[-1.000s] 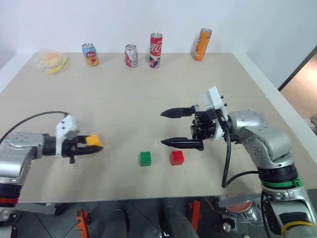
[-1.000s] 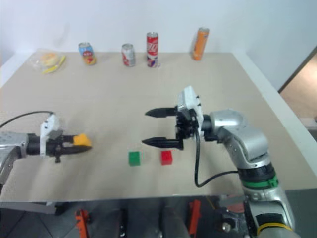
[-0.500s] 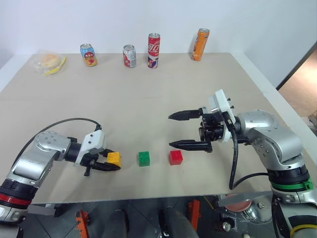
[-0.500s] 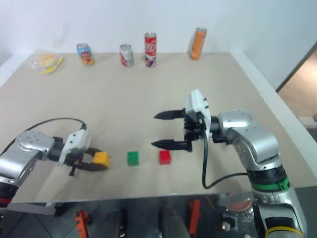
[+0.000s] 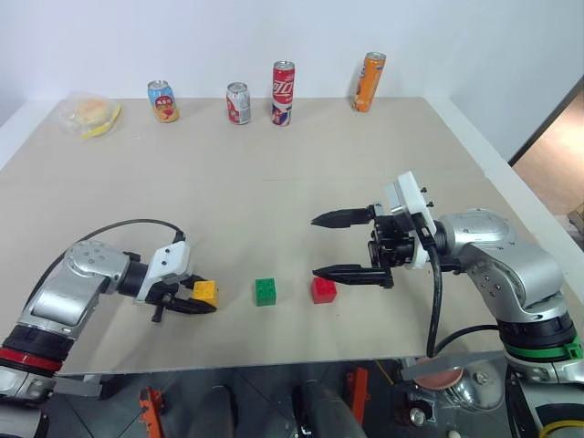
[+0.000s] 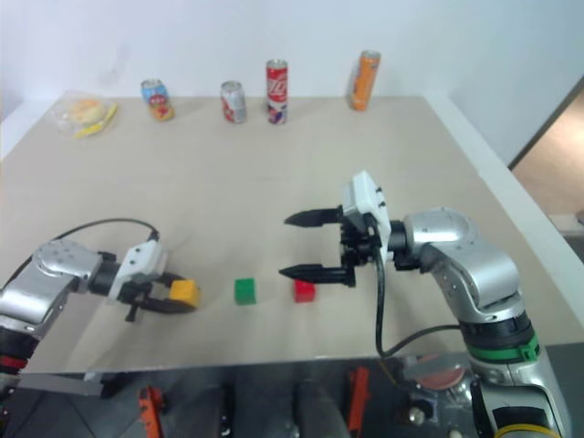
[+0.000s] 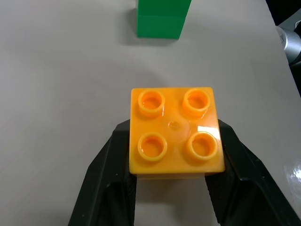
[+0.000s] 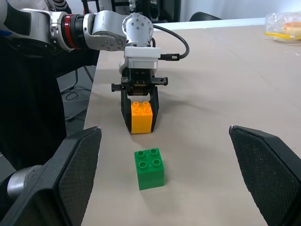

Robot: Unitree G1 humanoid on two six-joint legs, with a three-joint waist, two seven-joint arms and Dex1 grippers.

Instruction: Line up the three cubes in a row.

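Risk: left gripper (image 5: 193,299), clamped on yellow-orange cube (image 5: 205,292) near the table's (image 5: 274,182) front edge, may release it skewed from green cube (image 5: 266,291); right gripper (image 5: 330,245) hangs wide open over red cube (image 5: 323,289).

Head stereo pair high over the table (image 5: 274,155); wrist cameras low, facing each other.

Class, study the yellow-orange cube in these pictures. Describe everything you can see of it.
The yellow-orange cube is a small, glossy plastic toy brick with four round studs on top, studs facing up. It sits upright, low at the beige table, clamped on two opposite sides between the black fingers of the left pincer. It lies to the robot's left of the green cube, apart from it and roughly in line. Whether its base touches the table cannot be told.
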